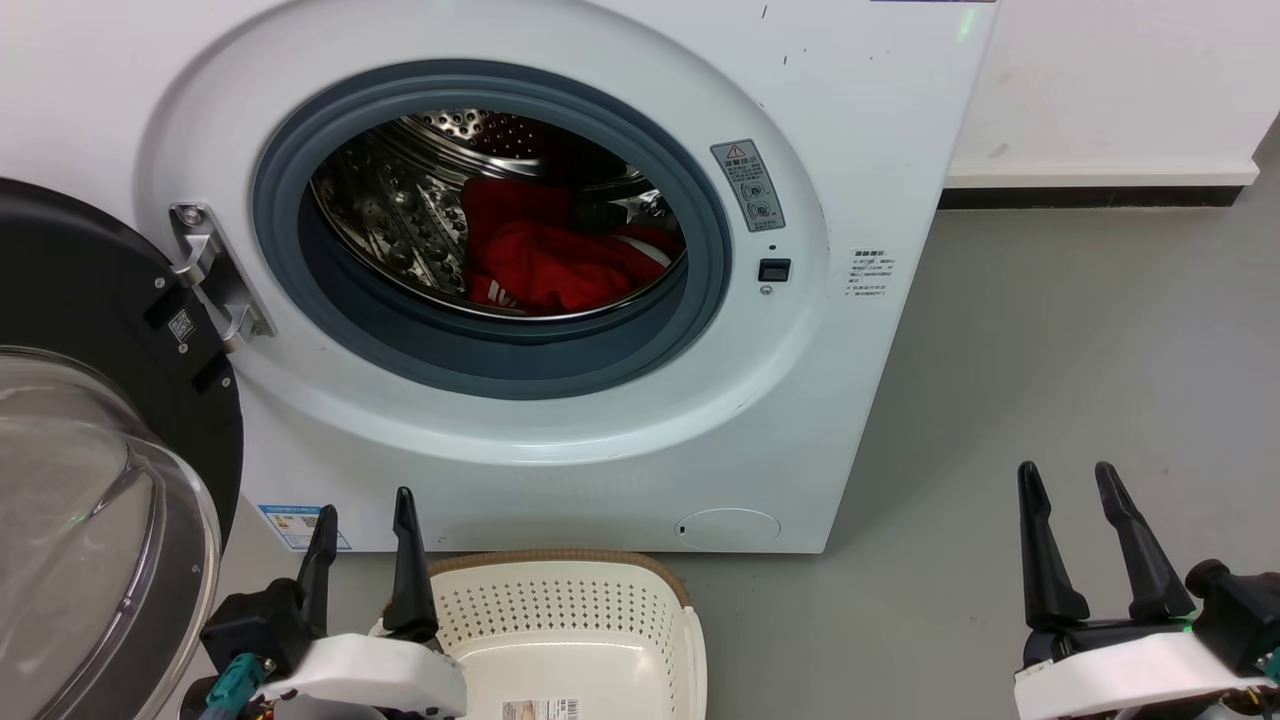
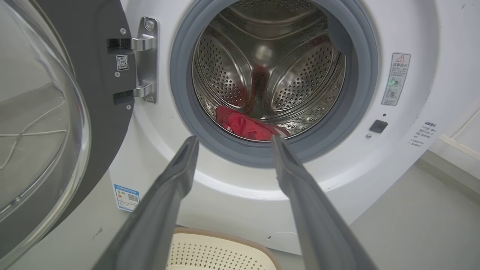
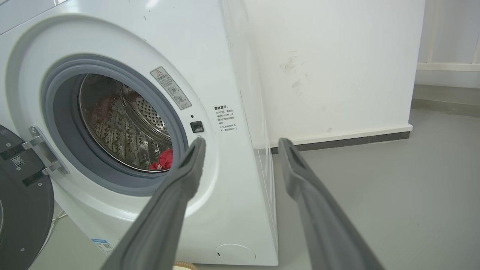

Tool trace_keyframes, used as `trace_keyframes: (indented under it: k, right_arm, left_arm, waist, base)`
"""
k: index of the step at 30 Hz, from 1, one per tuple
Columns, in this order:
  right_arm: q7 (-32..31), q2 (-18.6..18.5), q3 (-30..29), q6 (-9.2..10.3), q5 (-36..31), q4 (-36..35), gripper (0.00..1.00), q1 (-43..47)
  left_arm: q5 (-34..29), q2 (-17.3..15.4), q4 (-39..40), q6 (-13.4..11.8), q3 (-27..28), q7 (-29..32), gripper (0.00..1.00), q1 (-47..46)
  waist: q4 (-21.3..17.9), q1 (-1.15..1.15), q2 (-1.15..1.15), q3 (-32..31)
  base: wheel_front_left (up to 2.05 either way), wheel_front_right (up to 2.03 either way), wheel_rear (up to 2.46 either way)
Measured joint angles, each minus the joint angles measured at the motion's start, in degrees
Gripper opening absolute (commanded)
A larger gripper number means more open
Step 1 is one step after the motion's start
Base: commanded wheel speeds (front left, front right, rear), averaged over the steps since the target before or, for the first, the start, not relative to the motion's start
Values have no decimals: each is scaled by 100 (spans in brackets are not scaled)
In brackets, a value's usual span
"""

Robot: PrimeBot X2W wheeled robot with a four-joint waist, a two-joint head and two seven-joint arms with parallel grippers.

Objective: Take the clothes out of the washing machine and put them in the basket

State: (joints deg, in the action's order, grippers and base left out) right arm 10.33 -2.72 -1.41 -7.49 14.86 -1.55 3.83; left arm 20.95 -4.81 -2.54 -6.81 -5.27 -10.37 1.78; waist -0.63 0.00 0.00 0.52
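**A:** Which step is in hand here?

**B:** I judge it is the first one, the reach; nothing is taken yet. The left gripper (image 1: 364, 502) hangs before the lower front of the washing machine (image 1: 880, 120), fingers spread wide and empty. The right gripper (image 1: 1066, 470) is off the machine's right side, above the floor, also wide and empty.

**A:** And the basket?

**B:** The basket (image 1: 560, 556) stands just beside the machine's foot, under the porthole, open top upward. I see no red in it.

**A:** Is the way in free?

**B:** Yes. The door (image 1: 90, 300) stands open at the machine's left, and the porthole faces the robot.

**A:** Where are the clothes?

**B:** The clothes (image 1: 545, 265) lie on the bottom of the drum (image 1: 400, 220), just behind the front rim of the machine's opening, somewhat to its right half. The heap is wider than high. Its long axis runs side to side across the porthole, and a white-striped end points right.

**A:** What does the next move ask?

**B:** I think the left gripper must pass over the grey rubber rim, go down and close on a raised fold.
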Motion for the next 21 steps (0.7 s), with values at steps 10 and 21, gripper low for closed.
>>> trace_keyframes:
  k: [10,21]
  right_arm:
    - [125,0,24,-1,-504,-96,100,60]
    - [254,-1,44,-1,-1051,-164,100,144]
  left_arm:
    - [-520,24,5,-25,18,-129,100,40]
    - [-1073,49,-27,-49,12,-253,100,121]
  waist:
    - [-8,0,0,-3]
    - [-13,0,0,-8]
  base:
    - [0,0,0]
    - [0,0,0]
